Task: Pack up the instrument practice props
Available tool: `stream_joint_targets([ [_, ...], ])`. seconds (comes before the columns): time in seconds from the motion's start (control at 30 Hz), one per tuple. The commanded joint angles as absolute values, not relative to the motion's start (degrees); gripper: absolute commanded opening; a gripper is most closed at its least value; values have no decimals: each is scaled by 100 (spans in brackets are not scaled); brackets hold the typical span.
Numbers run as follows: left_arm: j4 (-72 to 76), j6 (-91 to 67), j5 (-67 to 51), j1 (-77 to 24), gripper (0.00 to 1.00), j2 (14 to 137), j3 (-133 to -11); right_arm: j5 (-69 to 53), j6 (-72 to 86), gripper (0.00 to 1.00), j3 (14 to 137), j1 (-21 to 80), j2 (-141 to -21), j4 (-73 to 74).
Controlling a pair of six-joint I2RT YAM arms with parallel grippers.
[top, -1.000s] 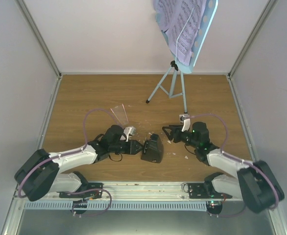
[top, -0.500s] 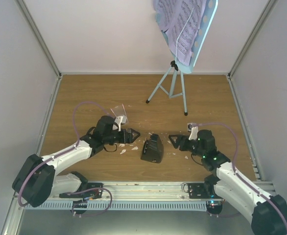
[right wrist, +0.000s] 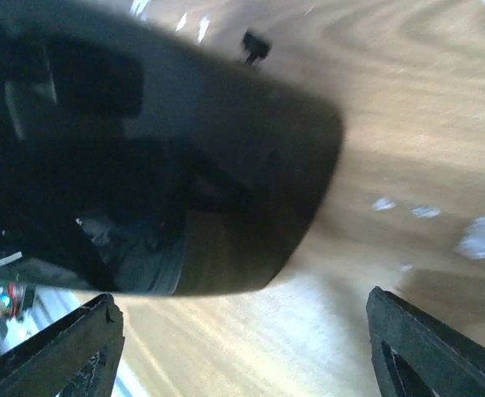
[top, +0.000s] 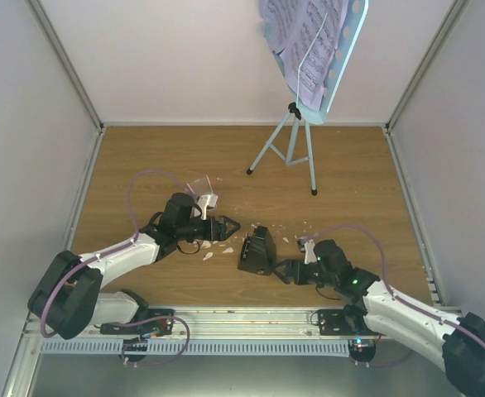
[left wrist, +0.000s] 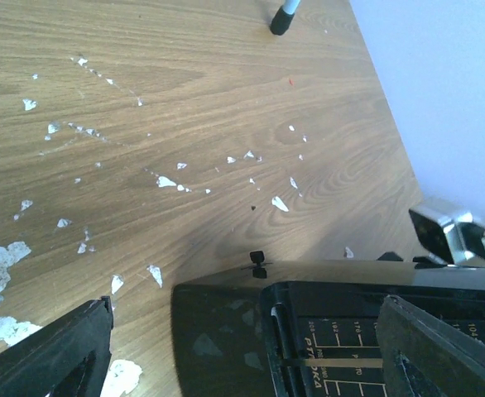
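Black pyramid metronome (top: pixel 257 252) sits on the wooden table (top: pixel 143 157), near-centre, between the two arms. Upright or on its side: can't tell from above. The left wrist view shows its scale face with printed numbers (left wrist: pixel 325 335).

Left gripper (top: pixel 225 227) is well above the table, just left of the metronome's narrow end and pointing at it. A small gap shows from the top view, so no contact. Jaws are spread wide and hold nothing. Its fingers (left wrist: pixel 52 356) sit at both lower corners of the wrist view, with the metronome body between and ahead of them.

Right gripper (top: pixel 282 273) is at the metronome's near right corner, very close; touching or not, can't tell. Jaws are spread and empty. Its fingers (right wrist: pixel 429 343) are wide apart in the wrist view, with the metronome a blurred dark mass filling the upper left.

Clear cover (top: pixel 204 184) is faint, on the table just behind the left wrist and apart from the metronome.

Light blue tripod music stand (top: pixel 296 145) stands on the far right part of the table, well apart from both grippers. Lilac sheet-music pages (top: pixel 300 41) rest on its desk.

White crumbs (top: pixel 208 255) are scattered on the wood around the metronome.
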State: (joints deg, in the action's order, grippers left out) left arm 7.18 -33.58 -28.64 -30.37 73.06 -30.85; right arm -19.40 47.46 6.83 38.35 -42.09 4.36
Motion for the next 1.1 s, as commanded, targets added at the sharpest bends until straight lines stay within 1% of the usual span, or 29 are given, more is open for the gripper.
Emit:
stream_joint_targets([
  [0.0,1293,-3445,-3028,-3006,88,7382,-2921,-1736,4797,82,624,4451,-4323,31],
  [0.17,1358,-3512,-2986,-3006,88,7385,-2861,-1186,4648,83,730,4892,-4632,-172],
  [0.3,1348,-3508,-2899,-3006,88,7278,-2832,-635,4666,82,922,4902,-4815,-50],
  [0.4,1277,-3479,-2794,-3006,88,7127,-2821,-35,4763,79,1094,4877,-4848,307],
  [0.5,1135,-3413,-2637,-3016,87,6936,-2806,302,4745,79,1152,4740,-4805,313],
  [0.63,1135,-3362,-2493,-3015,88,6672,-2702,184,4596,79,1159,4304,-4959,23],
  [0.77,1333,-3392,-2457,-3015,88,6424,-2595,-181,4283,79,1298,3820,-5402,-692],
  [0.9,1360,-3425,-2380,-3015,90,6223,-2564,-508,3968,79,1673,3593,-6121,-1299],
  [1.07,1137,-3391,-2057,-3019,90,5902,-2538,-634,3653,79,2324,3547,-7072,-1635],
])
